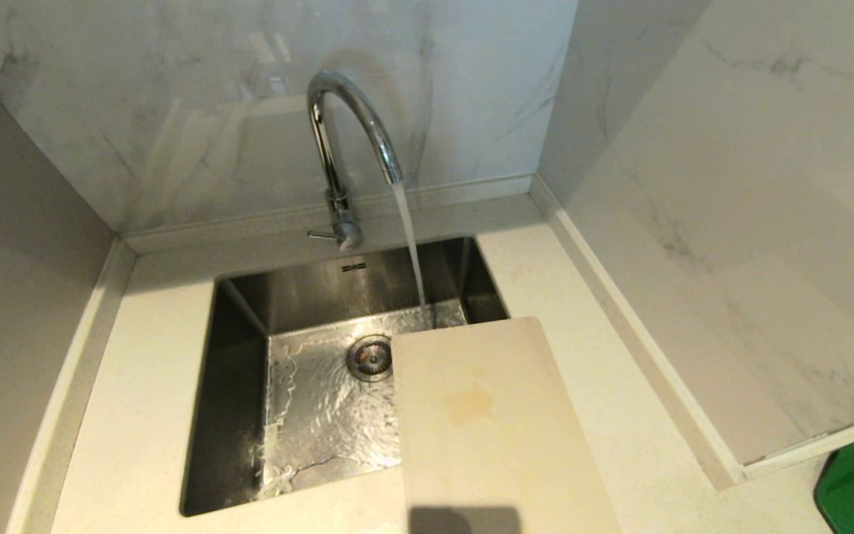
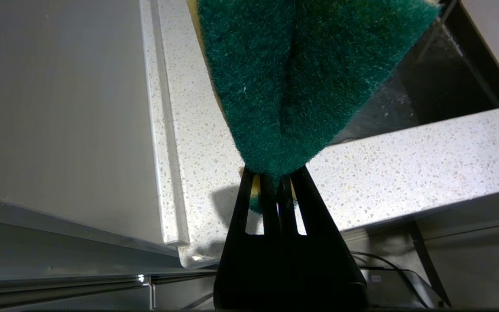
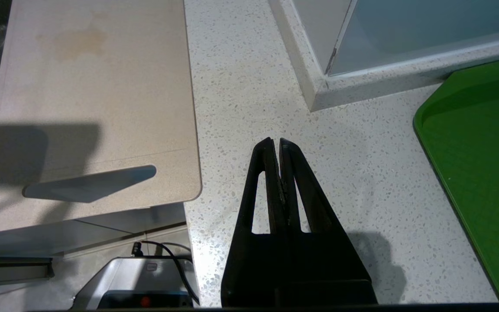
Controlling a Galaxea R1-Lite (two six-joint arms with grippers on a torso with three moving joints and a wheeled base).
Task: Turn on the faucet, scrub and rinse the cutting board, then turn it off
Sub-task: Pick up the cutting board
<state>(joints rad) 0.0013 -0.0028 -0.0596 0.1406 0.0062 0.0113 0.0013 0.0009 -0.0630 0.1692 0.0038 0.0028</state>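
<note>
Faucet (image 1: 345,133) water is pouring into the sink (image 1: 234,356); the cutting board (image 1: 486,415) is overhanging its right edge; left gripper (image 2: 275,177) is clamping a green sponge (image 2: 301,78); right gripper (image 3: 279,141) is hanging pinched together.

Glossy grey-veined marble walls (image 1: 731,185) enclose a pale speckled stone counter (image 1: 138,386) in a corner alcove.

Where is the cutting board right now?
In the head view the cutting board lies over the sink's right side, its far end near the faucet's running stream, its slotted end overhanging the counter's front edge.
</note>
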